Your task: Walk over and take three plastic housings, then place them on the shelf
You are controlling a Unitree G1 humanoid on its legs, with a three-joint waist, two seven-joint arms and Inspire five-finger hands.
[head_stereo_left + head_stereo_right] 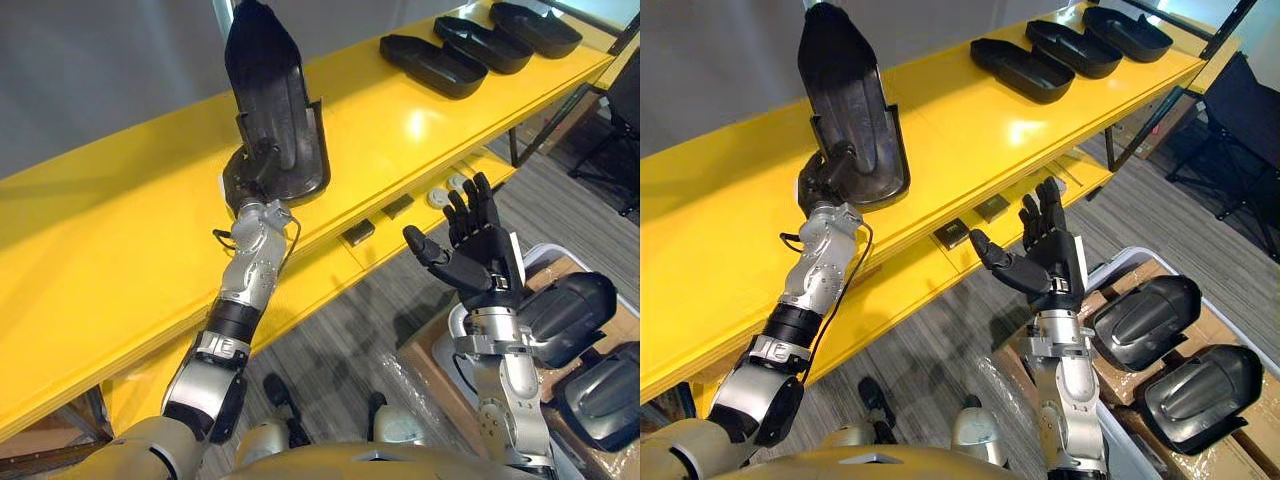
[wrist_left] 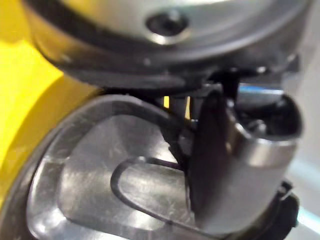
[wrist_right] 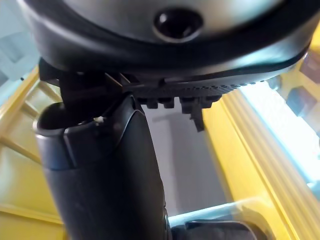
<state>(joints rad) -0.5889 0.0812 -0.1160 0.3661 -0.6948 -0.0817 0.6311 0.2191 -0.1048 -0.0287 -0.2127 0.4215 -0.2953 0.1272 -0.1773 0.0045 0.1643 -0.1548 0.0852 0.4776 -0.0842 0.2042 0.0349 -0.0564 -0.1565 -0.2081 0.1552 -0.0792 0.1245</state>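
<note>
My left hand [image 1: 250,172] is shut on the near end of a black plastic housing [image 1: 268,95]. The housing stands tilted up, its lower end on the yellow shelf top [image 1: 120,230]. From the left wrist, the housing's hollow inside [image 2: 95,185] shows past the thumb [image 2: 230,165]. Three more black housings [image 1: 432,65] [image 1: 483,43] [image 1: 535,28] lie in a row at the shelf's far right end. My right hand [image 1: 478,255] is open and holds nothing, raised in front of the shelf's lower level. Its thumb [image 3: 110,185] shows in the right wrist view.
A box [image 1: 1110,385] at my lower right holds two dark housings [image 1: 1145,320] [image 1: 1200,395]. Small dark blocks [image 1: 357,233] and white discs [image 1: 445,190] lie on the lower yellow shelf [image 1: 330,270]. A black chair [image 1: 1240,120] stands at the far right.
</note>
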